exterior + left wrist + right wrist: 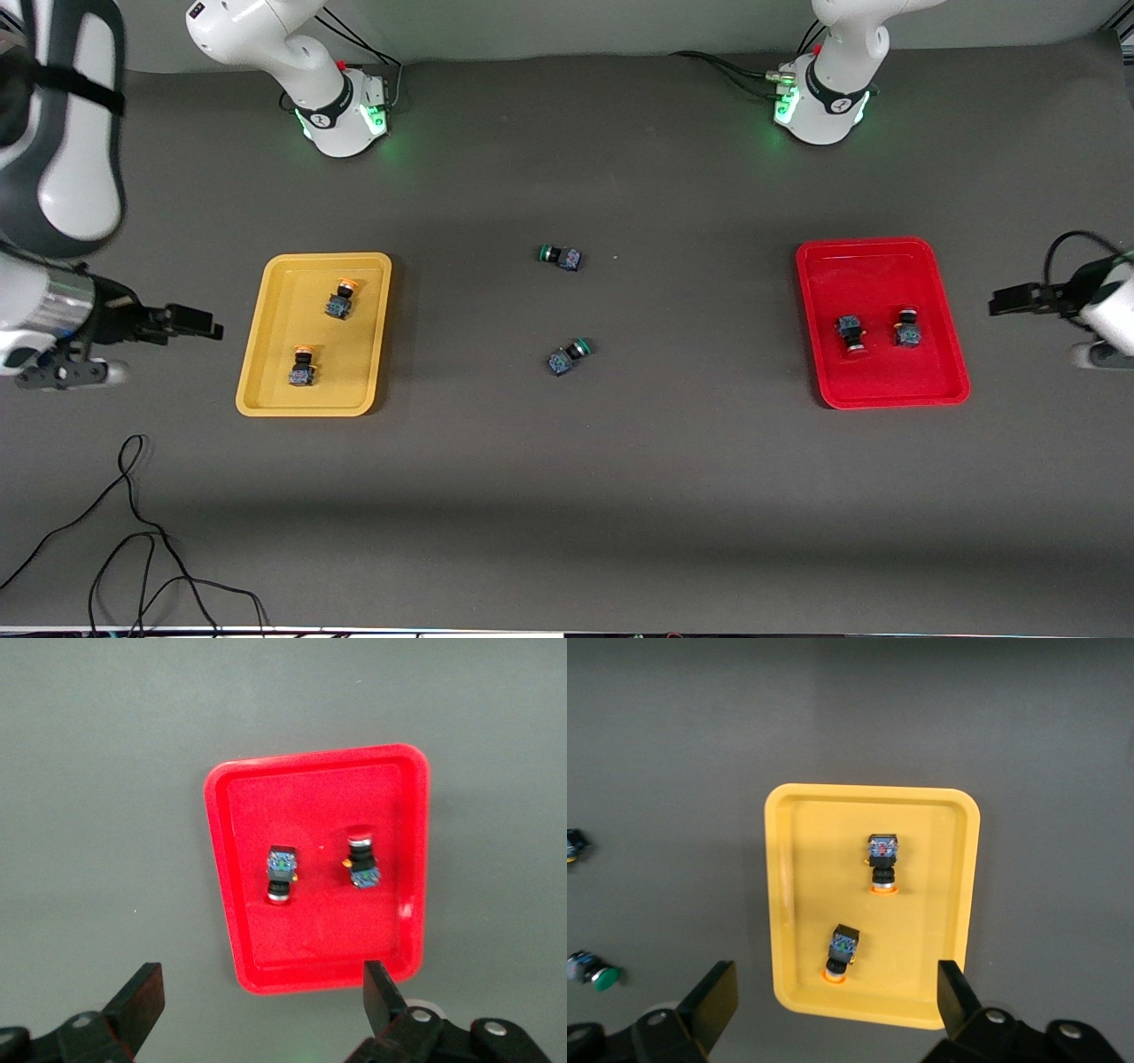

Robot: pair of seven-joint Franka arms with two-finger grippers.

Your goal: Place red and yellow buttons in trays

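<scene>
The yellow tray [275, 354] holds two yellow-capped buttons [340, 299] [303, 366], lying apart; the right wrist view shows that tray [824, 833] and both buttons [881, 859] [841, 952]. The red tray [877, 275] holds two red-capped buttons [851, 334] [906, 327]; the left wrist view shows that tray [310, 806] and both buttons [281, 873] [361, 859]. My right gripper [208, 326] [835, 983] is open and empty over the table beside the yellow tray. My left gripper [1001, 301] [263, 988] is open and empty over the table beside the red tray.
Two green-capped switches [561, 257] [569, 354] lie on the dark mat between the trays; both also show in the right wrist view [594, 972] [574, 844]. Loose black cables [133, 532] lie near the front edge at the right arm's end.
</scene>
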